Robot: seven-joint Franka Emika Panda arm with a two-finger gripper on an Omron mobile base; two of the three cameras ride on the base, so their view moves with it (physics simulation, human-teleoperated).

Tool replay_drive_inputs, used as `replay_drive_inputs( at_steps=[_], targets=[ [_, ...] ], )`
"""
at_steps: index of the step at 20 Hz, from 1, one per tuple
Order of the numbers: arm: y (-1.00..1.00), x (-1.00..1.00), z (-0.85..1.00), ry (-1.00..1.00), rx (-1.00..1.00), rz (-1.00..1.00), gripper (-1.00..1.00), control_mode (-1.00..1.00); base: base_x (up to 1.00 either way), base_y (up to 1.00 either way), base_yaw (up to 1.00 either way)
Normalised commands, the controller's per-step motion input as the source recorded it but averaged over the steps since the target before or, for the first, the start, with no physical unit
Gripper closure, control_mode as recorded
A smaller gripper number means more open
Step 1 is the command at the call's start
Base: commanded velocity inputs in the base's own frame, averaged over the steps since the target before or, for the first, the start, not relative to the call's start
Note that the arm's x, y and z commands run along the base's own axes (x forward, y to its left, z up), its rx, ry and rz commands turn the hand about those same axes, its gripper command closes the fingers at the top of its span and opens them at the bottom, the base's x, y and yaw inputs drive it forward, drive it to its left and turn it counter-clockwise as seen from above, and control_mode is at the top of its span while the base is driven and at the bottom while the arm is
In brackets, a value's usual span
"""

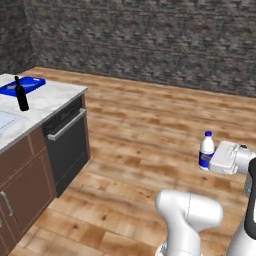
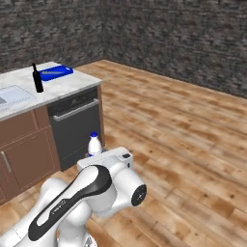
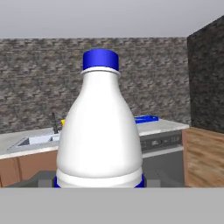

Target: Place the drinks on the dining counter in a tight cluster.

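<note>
Kitchen setting: wood plank floor [image 1: 150, 130], dark stone walls, one marble-topped counter [image 1: 50, 97] at the left over brown cabinets and a black dishwasher front [image 1: 67, 145].

Item 1, far left: sink [image 2: 12, 94] set into the counter top; in the hand view a dark faucet seems to rise beside it.

Item 2: black wine bottle [image 1: 20, 94], upright on the counter near its end, just beside a blue board [image 1: 22, 86] lying flat behind it. Judged already in place; it is the only drink seen standing on the counter.

Item 3: bare marble around the wine bottle, on the side toward the counter's front edge and corner. Judged enough room for further bottles set close against it, though the corner edge is near.

Item 4, right: white bottle with blue cap and blue label [image 1: 206, 150], upright, carried in the air over the floor, well apart from the counter. The fingers [image 1: 206, 161] are clamped on its lower body, at the label band; in the hand view the bottle stands close against the lens.

Progress, judged: one drink set down, one in transit, not yet delivered. A third small bottle cannot be made out in these views.

Room for moving: open floor lies between the carried bottle and the counter, nothing standing in the way. Approach would need the bottle brought above the counter edge and lowered beside the wine bottle without knocking it.
</note>
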Motion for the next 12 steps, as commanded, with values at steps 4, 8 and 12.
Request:
replay_drive_inputs(
  at_steps=[4, 8, 12],
  targets=[
    [0.00, 0.00, 0.00, 0.00, 0.00, 0.00, 1.00, 1.00, 0.83, 0.00, 0.13],
    [0.00, 0.00, 0.00, 0.00, 0.00, 0.00, 1.00, 1.00, 0.81, 0.00, 0.17],
    [0.00, 0.00, 0.00, 0.00, 0.00, 0.00, 1.00, 1.00, 0.76, 0.00, 0.24]
  ],
)
